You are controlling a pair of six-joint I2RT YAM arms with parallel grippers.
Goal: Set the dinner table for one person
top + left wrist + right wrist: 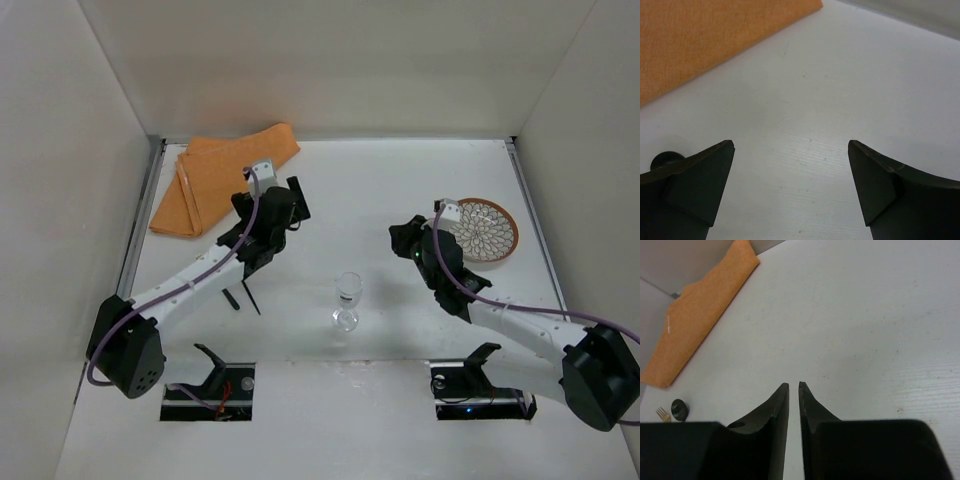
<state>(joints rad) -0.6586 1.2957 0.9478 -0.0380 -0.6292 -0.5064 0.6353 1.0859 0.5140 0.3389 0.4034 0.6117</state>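
The white dinner table (pixel 380 180) fills the top view. A folded orange placemat (pixel 222 180) lies at its far left corner, and its edge shows in the left wrist view (pixel 705 40) and the right wrist view (pixel 705 325). A patterned plate (pixel 485 230) sits at the right. A clear stemmed glass (pixel 347 300) stands upright near the front middle. My left gripper (pixel 297 203) hovers right of the placemat, open over bare table (pixel 790 145). My right gripper (pixel 398 240) is left of the plate, its jaws nearly touching with nothing between them (pixel 794 385).
Two dark thin pieces of cutlery (pixel 245 297) lie under my left arm, left of the glass. Gold fork tines (pixel 662 413) and a black round object (pixel 679 409) show at the lower left of the right wrist view. White walls enclose the table on three sides.
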